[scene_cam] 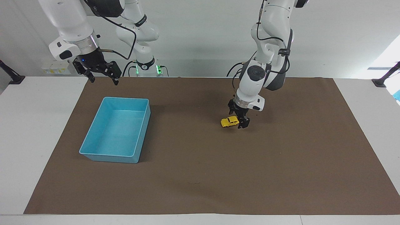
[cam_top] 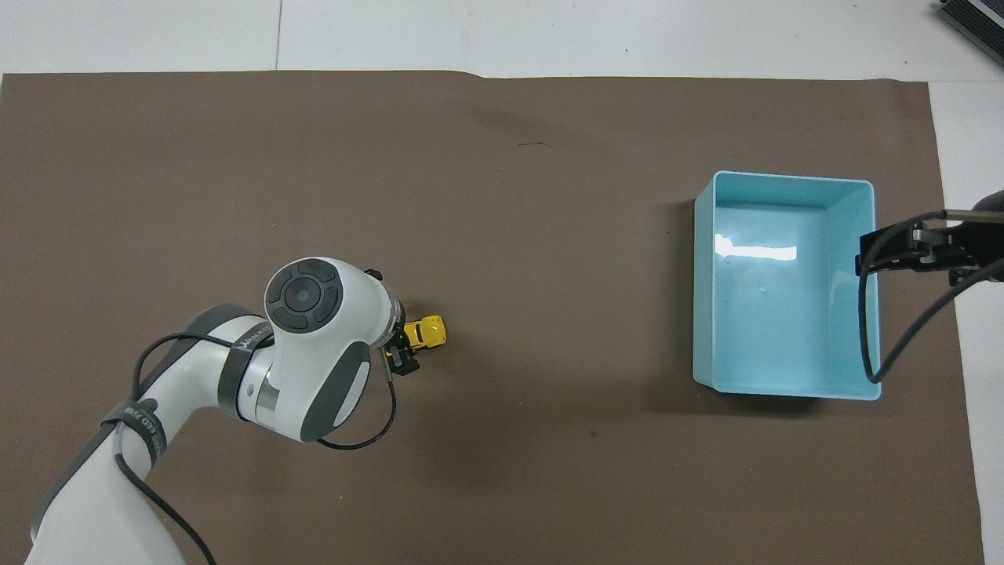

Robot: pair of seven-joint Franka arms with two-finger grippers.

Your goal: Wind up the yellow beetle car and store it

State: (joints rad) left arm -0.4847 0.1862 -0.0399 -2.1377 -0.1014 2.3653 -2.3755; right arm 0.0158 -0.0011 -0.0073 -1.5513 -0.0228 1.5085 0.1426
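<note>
Looking across the table from the facing camera, we find the yellow beetle car (scene_cam: 230, 121) slightly right of the frame's centre, standing on its wheels on the brown mat (scene_cam: 200, 175). In the overhead view the car (cam_top: 424, 332) lies left of centre, partly covered by the left arm's wrist.

The left gripper (scene_cam: 241, 120) is lowered to mat level at the car's end that points toward the left arm's end of the table. Its jaws stand apart and straddle that end of the car; we cannot tell whether a fingertip touches the body. The car is not lifted and nothing is clamped. In the overhead view the same gripper (cam_top: 401, 353) shows only as dark fingers protruding from under the white wrist housing.

The right gripper (scene_cam: 100, 71) hangs in the upper left of the facing frame, over the mat's edge nearest the robots and above the blue tray's (scene_cam: 142, 132) end. It is released, with its fingers spread and holding nothing; this arm waits. In the overhead view it (cam_top: 910, 249) enters at the right edge, over the tray's (cam_top: 703, 290) rim.

The tray holds nothing and lies well apart from the car, toward the right arm's end of the table.
</note>
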